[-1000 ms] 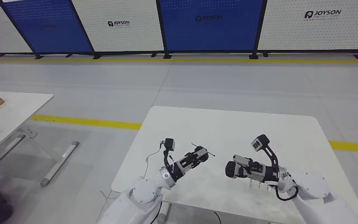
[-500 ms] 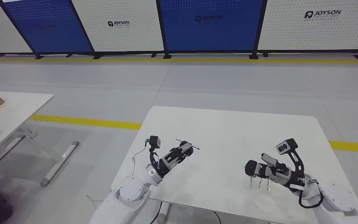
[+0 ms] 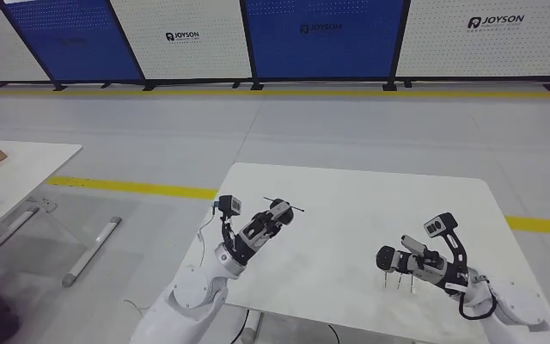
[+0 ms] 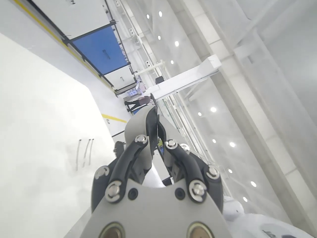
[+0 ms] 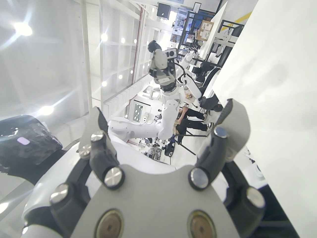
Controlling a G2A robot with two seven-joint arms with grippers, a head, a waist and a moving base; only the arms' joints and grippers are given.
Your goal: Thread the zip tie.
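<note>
My left gripper (image 3: 280, 210) hangs above the table's left part, shut on a thin black zip tie (image 3: 290, 206) that sticks out on both sides of it. In the left wrist view the tie (image 4: 157, 128) runs as a dark strip between the closed fingers of that gripper (image 4: 154, 115). My right gripper (image 3: 386, 258) is low over the table's front right. Its fingers (image 5: 99, 121) stand wide apart around nothing in the right wrist view (image 5: 163, 117). Three spare zip ties (image 3: 400, 282) lie on the table just beside it, also seen as the ties (image 4: 84, 152).
The white table (image 3: 361, 198) is bare across its middle and back. Grey floor with a yellow line (image 3: 129, 187) surrounds it. A second white table (image 3: 26, 168) stands at the far left.
My left gripper has carried the zip tie leftward and farther from the front edge. My right arm drew back to the right a second ago and has since stayed still.
</note>
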